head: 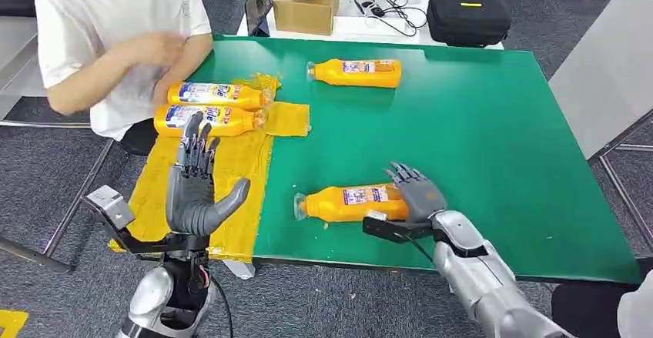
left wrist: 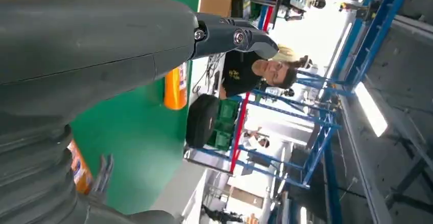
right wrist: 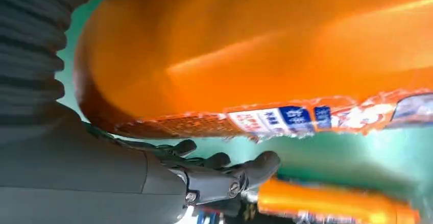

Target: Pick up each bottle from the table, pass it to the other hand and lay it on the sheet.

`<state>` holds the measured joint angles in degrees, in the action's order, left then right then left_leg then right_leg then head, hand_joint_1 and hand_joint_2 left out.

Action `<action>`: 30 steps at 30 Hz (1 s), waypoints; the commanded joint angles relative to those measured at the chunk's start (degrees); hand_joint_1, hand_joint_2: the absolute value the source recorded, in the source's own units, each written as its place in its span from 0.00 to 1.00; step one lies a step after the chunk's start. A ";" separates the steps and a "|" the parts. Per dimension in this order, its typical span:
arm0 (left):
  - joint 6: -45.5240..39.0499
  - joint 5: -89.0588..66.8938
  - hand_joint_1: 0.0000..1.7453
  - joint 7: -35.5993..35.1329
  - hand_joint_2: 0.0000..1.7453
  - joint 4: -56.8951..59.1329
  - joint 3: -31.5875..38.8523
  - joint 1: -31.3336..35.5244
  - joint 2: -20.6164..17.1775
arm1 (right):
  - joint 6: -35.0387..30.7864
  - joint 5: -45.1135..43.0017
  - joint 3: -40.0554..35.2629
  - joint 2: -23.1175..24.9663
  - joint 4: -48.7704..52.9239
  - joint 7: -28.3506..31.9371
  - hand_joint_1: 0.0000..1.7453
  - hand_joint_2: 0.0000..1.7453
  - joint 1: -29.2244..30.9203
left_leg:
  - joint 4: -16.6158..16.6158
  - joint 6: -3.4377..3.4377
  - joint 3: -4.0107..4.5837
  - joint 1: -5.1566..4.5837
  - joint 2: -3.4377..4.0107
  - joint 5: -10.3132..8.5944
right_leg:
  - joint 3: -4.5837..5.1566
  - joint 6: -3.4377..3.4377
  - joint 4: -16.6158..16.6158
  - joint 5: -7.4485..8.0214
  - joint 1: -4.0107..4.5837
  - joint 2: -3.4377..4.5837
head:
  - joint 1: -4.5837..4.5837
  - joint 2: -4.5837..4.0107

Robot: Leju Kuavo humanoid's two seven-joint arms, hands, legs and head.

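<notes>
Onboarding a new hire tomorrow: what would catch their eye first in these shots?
Four orange plastic bottles with white labels lie on a green table: two side by side on the yellow sheet at its left edge, one far bottle alone near the back. The right robot hand is at the base of the near bottle, fingers over it. The left robot hand is raised, open and empty, above the sheet, opposite a seated person in a white shirt.
</notes>
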<state>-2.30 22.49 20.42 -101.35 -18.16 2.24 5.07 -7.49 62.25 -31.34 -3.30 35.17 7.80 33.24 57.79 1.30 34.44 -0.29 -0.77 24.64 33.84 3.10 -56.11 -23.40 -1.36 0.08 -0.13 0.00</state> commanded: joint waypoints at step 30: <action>-6.46 -2.72 0.00 3.81 1.00 5.58 3.55 -6.58 1.73 | -13.16 -20.01 4.10 -1.17 7.16 14.13 1.00 1.00 -14.56 | -0.18 -0.09 -0.85 0.09 0.03 0.07 | -0.87 -0.26 0.24 0.08 0.13 0.03 | 0.00 0.00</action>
<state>-3.96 22.55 21.49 -96.80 -21.14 4.04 5.79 -8.71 43.78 -33.92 -6.08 29.25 22.88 33.41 57.78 1.31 33.86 -0.28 -0.83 24.66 33.21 2.98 -56.07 -23.30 -1.33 0.10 -0.13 0.00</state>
